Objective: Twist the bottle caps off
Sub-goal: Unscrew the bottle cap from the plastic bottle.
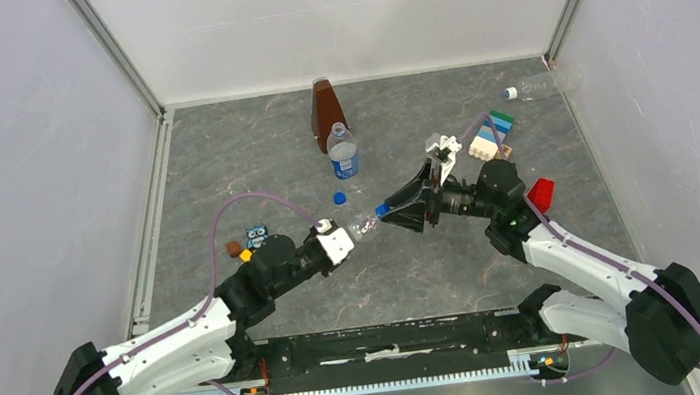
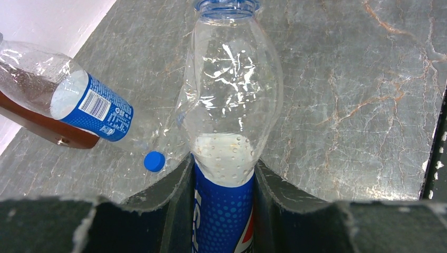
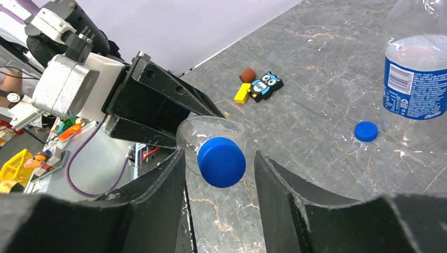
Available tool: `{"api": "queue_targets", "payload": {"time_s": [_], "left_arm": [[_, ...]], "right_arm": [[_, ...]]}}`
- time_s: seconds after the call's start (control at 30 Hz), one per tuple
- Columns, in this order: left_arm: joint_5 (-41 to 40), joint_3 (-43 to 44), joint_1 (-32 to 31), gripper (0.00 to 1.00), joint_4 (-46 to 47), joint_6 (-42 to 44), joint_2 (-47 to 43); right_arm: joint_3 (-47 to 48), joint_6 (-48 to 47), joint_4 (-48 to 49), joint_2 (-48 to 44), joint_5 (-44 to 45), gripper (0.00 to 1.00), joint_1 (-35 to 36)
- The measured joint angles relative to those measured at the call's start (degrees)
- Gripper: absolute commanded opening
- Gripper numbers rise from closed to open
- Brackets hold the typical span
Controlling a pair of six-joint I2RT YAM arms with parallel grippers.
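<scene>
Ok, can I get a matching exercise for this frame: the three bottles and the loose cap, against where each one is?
Things:
1. blue-capped bottle
2. upright bottle
3. unlabelled bottle
4. loose blue cap

Places:
A. lying on its side at the far right corner
B. flat on the table
C. clamped between the left fingers
D. standing by the brown pyramid

Pairs: 1-C, 2-D, 3-A, 4-B

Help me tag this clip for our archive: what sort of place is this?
Probably a lab robot test cell: white panel walls on aluminium frame posts enclose a grey marbled table, the left arm and right arm are bolted at its near edge, and toy blocks lie about.
</scene>
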Motion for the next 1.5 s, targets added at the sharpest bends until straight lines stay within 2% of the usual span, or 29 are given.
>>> {"api": "queue_targets", "payload": {"time_s": [0.1, 0.17, 0.27, 0.3, 0.37, 0.43, 0.53, 0.77, 0.9, 0.97, 1.0, 1.07, 1.17, 1.5], "left_arm": [[-0.3, -0.4, -0.1, 0.02, 0.1, 0.0, -0.5], [-0.7, -0.8, -0.2, 0.02, 0.1, 0.0, -1.1], [-0.7, -0.9, -0.2, 0.02, 0.2, 0.0, -1.7], [-0.7, -0.9, -0.2, 0.02, 0.2, 0.0, -1.8], [-0.6, -0.9, -0.3, 0.02, 0.3, 0.0, -1.9], [-0.6, -0.9, -0.3, 0.02, 0.6, 0.0, -1.9], [-0.6, -0.9, -0.2, 0.02, 0.9, 0.0, -1.9], [-0.2, -0.9, -0.2, 0.02, 1.4, 0.0, -1.6], [0.2, -0.9, -0.2, 0.02, 1.4, 0.0, -1.6], [0.2, -0.9, -0.2, 0.02, 1.4, 0.0, -1.5], [0.2, -0.9, -0.2, 0.02, 1.4, 0.0, -1.5], [0.2, -0.9, -0.2, 0.02, 1.5, 0.0, -1.2], [0.4, -0.9, -0.2, 0.02, 1.5, 0.0, -0.9], [0.4, -1.0, -0.3, 0.02, 1.7, 0.0, -1.4]], "right_arm": [[0.0, 0.7, 0.8, 0.8, -0.4, 0.46, 0.0], [0.0, 1.1, 1.3, 0.8, -0.5, 0.37, 0.0], [0.0, 1.4, 2.3, 0.8, -0.9, 0.32, -0.1], [0.0, 1.4, 2.4, 0.7, -1.2, 0.34, -0.1], [0.0, 1.4, 2.8, 0.7, -1.7, 0.46, -0.2], [0.0, 1.2, 3.1, 0.5, -2.0, 0.51, -0.2], [0.0, 0.5, 3.1, 0.1, -3.0, 0.51, -0.2], [0.0, -0.6, 3.0, 0.0, -3.1, 0.37, -0.3], [0.0, -0.8, 3.0, 0.1, -3.1, 0.35, -0.4], [0.0, -0.8, 3.1, 0.3, -3.2, 0.39, -0.4], [0.0, -0.8, 3.2, 0.4, -3.2, 0.46, -0.5], [0.0, -0.7, 3.3, 0.6, -3.3, 0.47, -0.5], [0.0, -0.7, 3.5, 0.8, -3.9, 0.43, -0.5], [0.0, -1.1, 4.3, 0.9, -4.2, 0.07, -0.6]]}}
